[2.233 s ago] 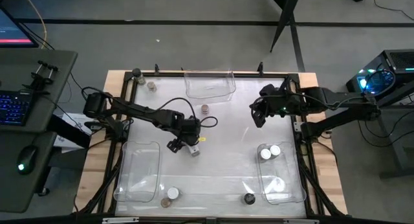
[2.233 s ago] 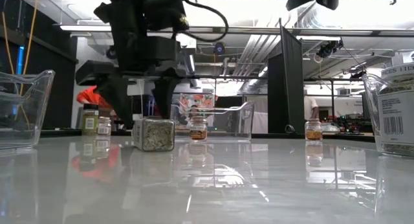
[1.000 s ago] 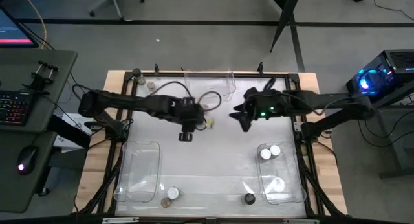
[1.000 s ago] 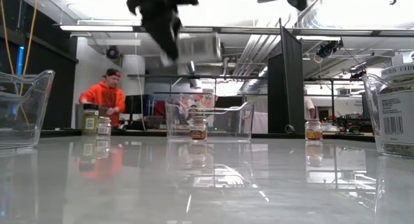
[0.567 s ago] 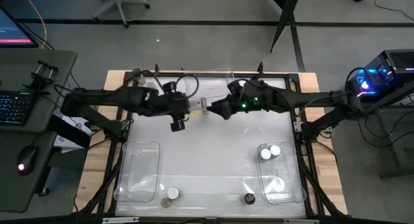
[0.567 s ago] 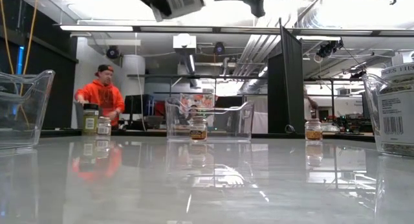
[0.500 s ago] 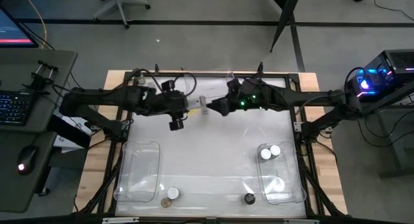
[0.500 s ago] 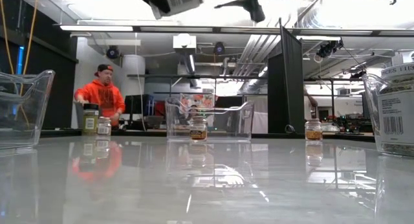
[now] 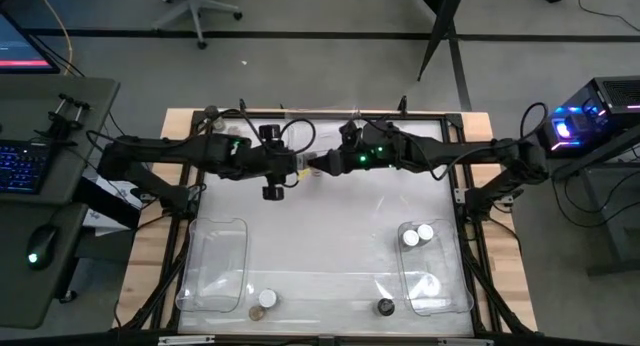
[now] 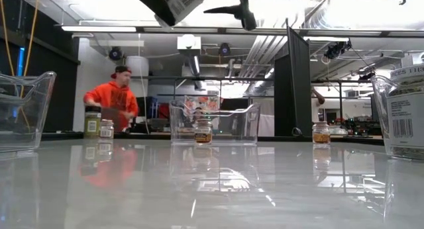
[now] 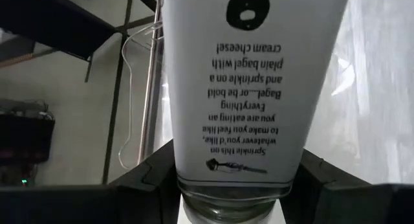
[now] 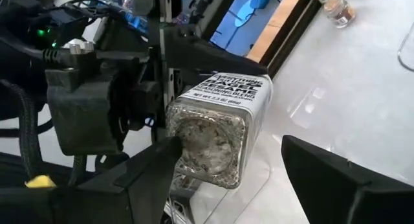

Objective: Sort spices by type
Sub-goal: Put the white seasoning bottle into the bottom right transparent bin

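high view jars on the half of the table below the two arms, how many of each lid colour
white-lidded jars: 3 (two in the right bin, one by the tan one)
tan-lidded jar: 1
black-lidded jar: 1
total: 5

— What's around the bench (image 9: pixel 505 276)?
— Grey floor (image 9: pixel 300 66), a side desk with a keyboard (image 9: pixel 22 168) and mouse (image 9: pixel 36 256), and an office chair (image 9: pixel 200 1).
— And farther back?
— Ceiling strip lights (image 10: pixel 119 28), ducting (image 10: pixel 258 57), and a person in an orange hoodie (image 10: pixel 116 100).
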Robot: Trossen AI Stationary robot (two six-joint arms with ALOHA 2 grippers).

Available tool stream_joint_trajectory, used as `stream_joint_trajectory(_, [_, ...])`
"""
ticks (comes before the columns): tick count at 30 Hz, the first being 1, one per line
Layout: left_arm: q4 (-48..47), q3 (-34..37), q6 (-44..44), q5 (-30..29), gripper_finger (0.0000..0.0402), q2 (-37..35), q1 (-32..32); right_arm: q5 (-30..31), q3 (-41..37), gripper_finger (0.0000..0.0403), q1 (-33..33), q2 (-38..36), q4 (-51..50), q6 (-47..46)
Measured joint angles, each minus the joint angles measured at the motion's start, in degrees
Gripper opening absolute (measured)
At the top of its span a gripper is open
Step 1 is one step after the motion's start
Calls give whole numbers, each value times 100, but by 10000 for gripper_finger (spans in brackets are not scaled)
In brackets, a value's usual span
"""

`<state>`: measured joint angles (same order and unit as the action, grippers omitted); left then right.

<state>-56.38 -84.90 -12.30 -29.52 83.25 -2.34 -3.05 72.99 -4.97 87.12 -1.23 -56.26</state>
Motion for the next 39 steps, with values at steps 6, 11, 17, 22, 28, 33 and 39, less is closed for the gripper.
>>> stream_joint_trajectory(6, [-36, 0, -64, -17, 168, -47, 10, -17, 0, 280, 13, -44, 58, 75])
stream_joint_trajectory(11, [-208, 0, -59, -24, 168, -60, 12, -152, 0, 280, 65, -49, 227, 74])
stream_joint_trajectory(17, [-136, 2, -45, -16, 168, -61, 12, 56, 0, 280, 77, -53, 158, -199])
stream_joint_trajectory(22, [141, 2, -327, 48, 168, 86, 19, 141, 0, 280, 48, -53, 160, -291])
stream_joint_trajectory(28, [242, 8, -394, 88, 168, 361, 128, 169, 0, 280, 53, -51, -406, -472])
stream_joint_trajectory(33, [457, 11, -428, 80, 167, 417, 163, 263, 6, 280, 68, -51, -1145, -482])
stream_joint_trajectory(39, [463, 17, -436, 103, 168, 412, 154, 408, 13, 280, 68, -59, -1256, -415])
